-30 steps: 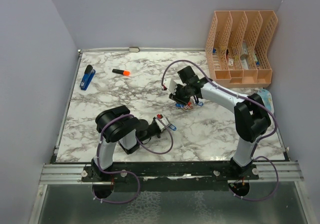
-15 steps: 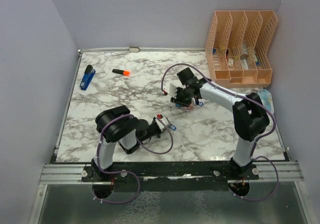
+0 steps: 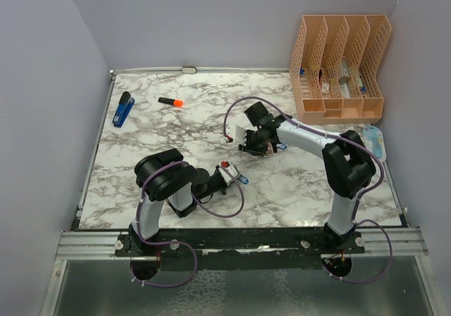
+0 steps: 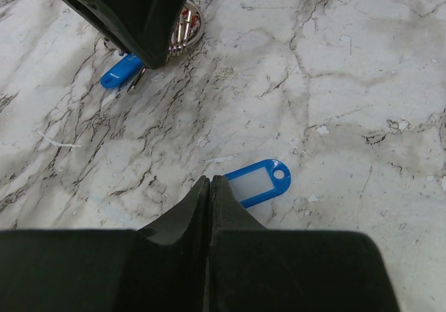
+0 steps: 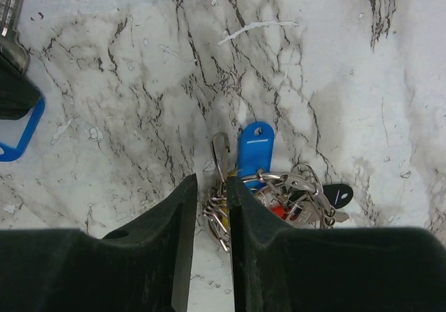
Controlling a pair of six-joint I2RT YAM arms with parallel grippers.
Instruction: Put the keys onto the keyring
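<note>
Now seeing the left gripper [image 4: 210,182] low on the bench [image 4: 362,54], jaws pressed together, a blue-tagged key [image 4: 256,184] lying right at their tips; cannot tell if pinched. Finding the right gripper [image 5: 212,184] over the keyring [image 5: 287,195] right of mid-bench, jaws a sliver apart, its wire loops between them; cannot tell if clamped.

Bright, even, diffuse light; shadows soft; the marble table [image 3: 141,140] sharp in every view.
</note>
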